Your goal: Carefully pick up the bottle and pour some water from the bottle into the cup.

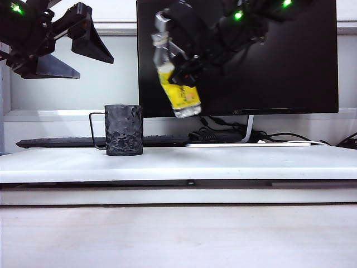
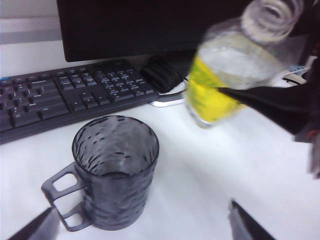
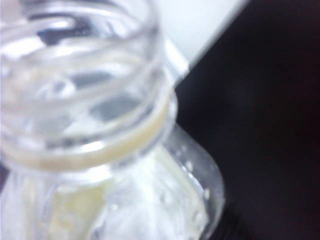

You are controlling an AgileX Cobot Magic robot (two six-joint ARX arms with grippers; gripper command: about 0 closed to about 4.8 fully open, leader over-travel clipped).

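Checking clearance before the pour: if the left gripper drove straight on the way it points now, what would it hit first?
Probably the cup. The open left gripper hangs above the table, and its wrist view frames the cup between the fingertips. The bottle, held by the right gripper, looks off to the side; depth is uncertain.

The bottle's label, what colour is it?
Bright yellow; the bottle label shows best in the exterior view, held in the right gripper.

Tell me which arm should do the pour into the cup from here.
Right. The right gripper already holds the bottle in the air, tilted, up and to the right of the cup. The left gripper hangs open and empty above the cup's left side.
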